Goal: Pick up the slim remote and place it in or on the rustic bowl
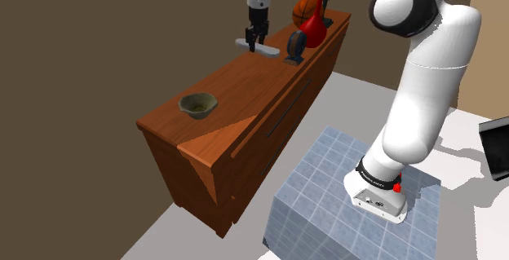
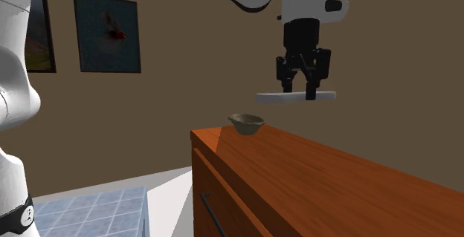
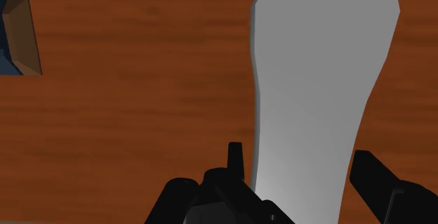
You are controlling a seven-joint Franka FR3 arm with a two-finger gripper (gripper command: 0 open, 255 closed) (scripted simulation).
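I have the tool (image 1: 255, 45) closed on the slim remote (image 1: 269, 50), a flat, pale grey bar, and both are up in the air above the wooden bench (image 1: 245, 87). In the second exterior view the remote (image 2: 271, 96) lies level across the tool (image 2: 300, 93), sticking out on both sides of the fingers, more to that view's left, with a clear gap down to the bench top (image 2: 312, 176).

Through the wrist view the remote (image 3: 323, 68) runs straight away from the tool (image 3: 303, 170), one black finger on each long edge, with brown wood grain (image 3: 140, 82) behind it.

In the shoulder view the remote hangs over the far part of the bench, just left of a dark upright object (image 1: 294, 48). A red jug (image 1: 312, 28) and a basketball (image 1: 305, 8) stand farther back. The bowl (image 1: 197, 103), a dull olive-brown, sits upright on the near end of the bench, well apart from the remote. In the second exterior view the bowl (image 2: 246, 122) is lower than the remote and left of it, near the bench's corner.
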